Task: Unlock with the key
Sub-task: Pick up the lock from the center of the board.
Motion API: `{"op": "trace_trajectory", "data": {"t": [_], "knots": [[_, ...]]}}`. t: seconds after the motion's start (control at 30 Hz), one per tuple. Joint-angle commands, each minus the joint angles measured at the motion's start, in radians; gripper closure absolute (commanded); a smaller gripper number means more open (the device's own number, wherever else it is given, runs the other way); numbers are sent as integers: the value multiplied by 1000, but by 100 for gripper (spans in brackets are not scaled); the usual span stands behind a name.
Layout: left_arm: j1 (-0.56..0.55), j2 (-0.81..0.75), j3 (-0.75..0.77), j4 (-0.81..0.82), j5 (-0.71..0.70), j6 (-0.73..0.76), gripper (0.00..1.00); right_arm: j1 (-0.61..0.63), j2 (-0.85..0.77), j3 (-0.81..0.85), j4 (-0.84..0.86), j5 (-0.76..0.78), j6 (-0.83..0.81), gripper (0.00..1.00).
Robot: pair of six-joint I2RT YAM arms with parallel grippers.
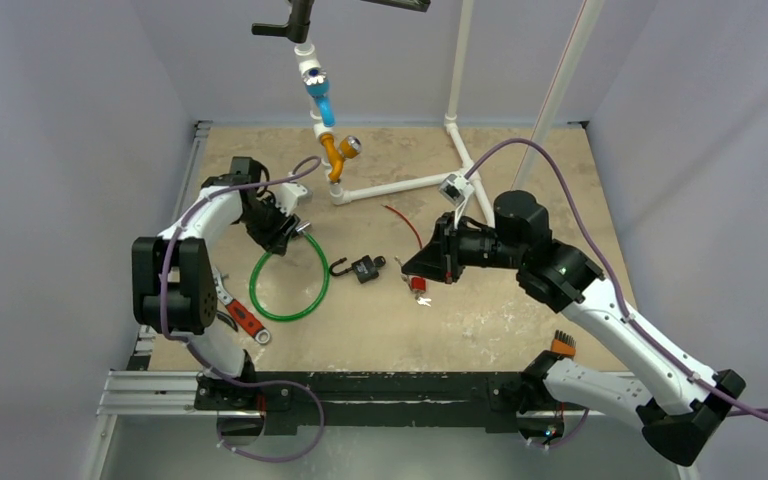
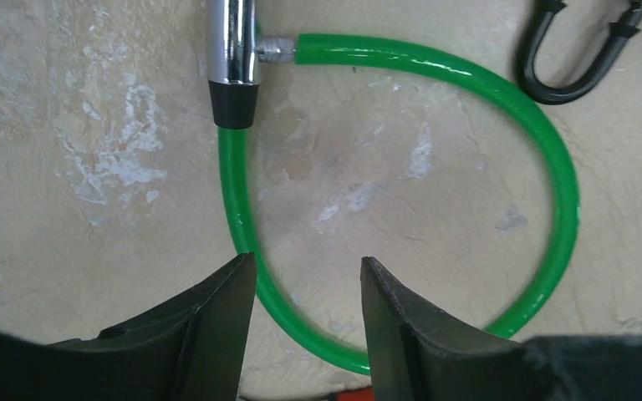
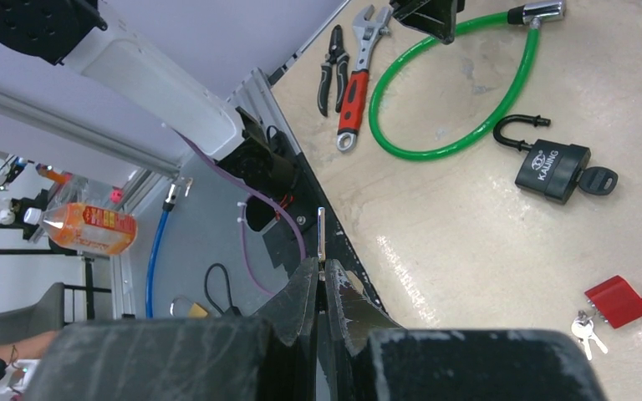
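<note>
**Step in hand:** presentation of the key to the lock.

The key (image 3: 321, 232) is pinched between the closed jaws of the right gripper (image 3: 322, 271), with its thin blade projecting beyond the fingertips. In the top view this gripper is held above the table at 3 o'clock of the padlock (image 1: 365, 268). The padlock's shackle appears released and another key is seated in it, so it is judged not to be the target.

The green cable lock (image 2: 556, 175) is laid as a closed loop at 9 o'clock of the padlock. Its chrome barrel (image 2: 232, 46) is located at 12 o'clock of the loop. The left gripper (image 2: 308, 271) is positioned low over the loop. Its jaws are parted and nothing is gripped, and the cable is seen passing beneath them at 6 o'clock of the barrel.

**Next move:** the barrel is to be steadied by the left gripper. The key is then to be carried towards 9 o'clock and aligned with the keyway. The keyway is not shown in any view, so its orientation must be confirmed first.

A red cable lock with its keys is found near the right gripper.
</note>
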Motion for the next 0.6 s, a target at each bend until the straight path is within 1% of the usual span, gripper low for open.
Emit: {"op": "trace_trajectory", "data": {"t": [0.0, 0.3, 0.57], "knots": [[-16, 43, 48, 97, -92, 14, 51, -3, 15, 42, 11, 17, -21, 100], [-32, 150, 79, 166, -170, 26, 51, -3, 38, 50, 27, 1, -18, 100], [-72, 238, 113, 135, -197, 54, 52, -3, 35, 56, 22, 7, -15, 100]]}}
